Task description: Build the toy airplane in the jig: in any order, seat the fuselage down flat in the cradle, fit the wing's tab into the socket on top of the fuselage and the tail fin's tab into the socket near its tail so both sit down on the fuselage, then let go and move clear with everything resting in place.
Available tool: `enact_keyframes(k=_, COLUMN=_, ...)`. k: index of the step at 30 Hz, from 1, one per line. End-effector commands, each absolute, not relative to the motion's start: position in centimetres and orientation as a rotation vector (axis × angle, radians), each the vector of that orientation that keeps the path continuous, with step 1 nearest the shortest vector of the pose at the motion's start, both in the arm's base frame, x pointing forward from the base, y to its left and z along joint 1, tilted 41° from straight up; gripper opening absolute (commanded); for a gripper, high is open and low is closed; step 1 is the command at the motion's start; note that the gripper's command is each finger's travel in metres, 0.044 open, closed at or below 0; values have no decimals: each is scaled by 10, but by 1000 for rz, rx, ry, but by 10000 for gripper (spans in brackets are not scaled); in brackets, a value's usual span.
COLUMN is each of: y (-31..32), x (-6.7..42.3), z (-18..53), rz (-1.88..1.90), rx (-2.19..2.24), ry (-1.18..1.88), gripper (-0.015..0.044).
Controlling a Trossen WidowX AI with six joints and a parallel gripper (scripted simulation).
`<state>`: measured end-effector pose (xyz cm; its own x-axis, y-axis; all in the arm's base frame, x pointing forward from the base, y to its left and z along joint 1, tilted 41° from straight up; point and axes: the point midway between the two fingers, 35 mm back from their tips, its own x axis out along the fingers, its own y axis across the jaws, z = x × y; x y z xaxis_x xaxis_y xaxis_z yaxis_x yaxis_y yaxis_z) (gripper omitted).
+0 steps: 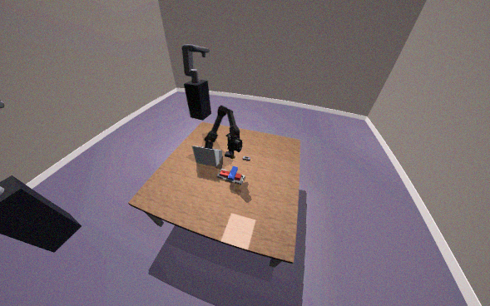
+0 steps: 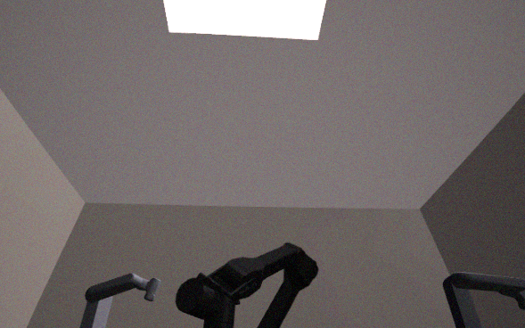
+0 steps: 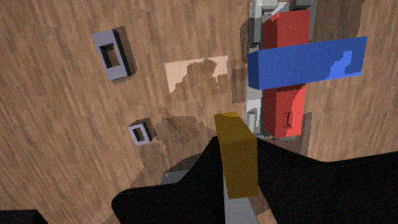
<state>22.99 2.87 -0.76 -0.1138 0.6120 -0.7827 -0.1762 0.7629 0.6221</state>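
Observation:
My gripper (image 1: 230, 155) (image 3: 228, 139) is shut on the yellow tail fin (image 3: 233, 136) and holds it above the table, just short of the jig. The red fuselage (image 1: 224, 172) (image 3: 283, 111) lies in the grey cradle (image 1: 241, 180) (image 3: 253, 111). The blue wing (image 1: 233, 172) (image 3: 305, 63) sits across the top of the fuselage. In the wrist view the fin's tip is beside the fuselage's near end, left of it. The fin is too small to make out in the top view.
Two empty grey part holders (image 3: 113, 55) (image 3: 140, 133) lie on the wooden table (image 1: 189, 195); one shows in the top view (image 1: 245, 158). A grey upright panel (image 1: 206, 155) stands by the arm's base. A pale patch (image 1: 239, 230) (image 3: 176, 75) marks the table.

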Motion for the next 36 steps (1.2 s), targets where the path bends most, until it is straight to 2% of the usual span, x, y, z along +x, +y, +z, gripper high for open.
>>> enact_keyframes(k=1, y=18, x=232, z=-19, rz=690, rx=363, ry=1550, gripper=0)
enact_keyframes(k=36, y=-43, x=204, z=-112, rz=702, rx=409, ry=1561, gripper=0)
